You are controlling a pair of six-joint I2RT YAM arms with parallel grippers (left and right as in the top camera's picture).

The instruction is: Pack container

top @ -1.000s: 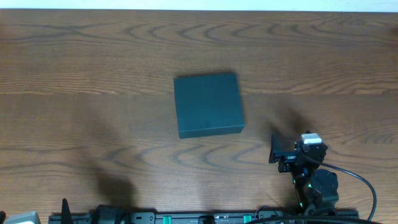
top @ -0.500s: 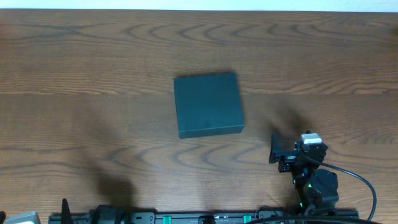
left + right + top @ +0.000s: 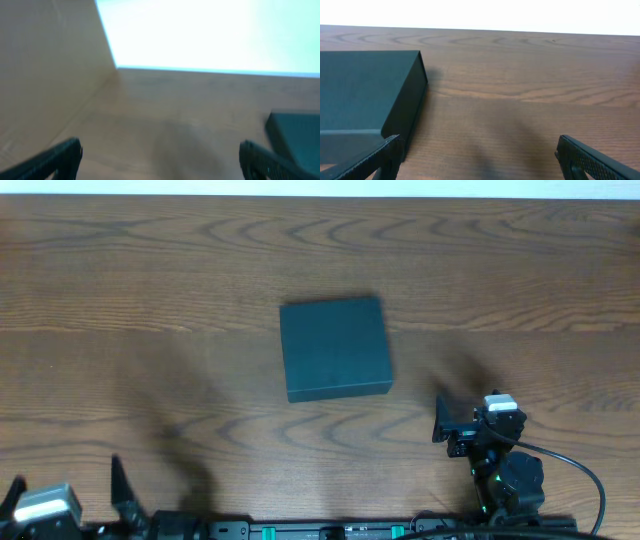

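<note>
The dark teal container (image 3: 334, 348) lies with its lid shut on the wooden table, near the middle. My right gripper (image 3: 480, 415) is open and empty, to the container's near right and apart from it. In the right wrist view the container (image 3: 365, 90) fills the left side, just beyond the left finger of the open jaws (image 3: 480, 157). My left gripper (image 3: 65, 483) is open and empty at the near left edge, far from the container. The left wrist view is blurred; its jaws (image 3: 160, 160) are open, and a corner of the container (image 3: 297, 130) shows at the right.
The wooden table (image 3: 150, 300) spreads on all sides of the container. A dark rail with green marks (image 3: 330, 530) runs along the near edge. A black cable (image 3: 585, 475) loops from the right arm's base.
My left gripper has come up into the overhead view at the near left edge. The right arm and the container have not moved.
</note>
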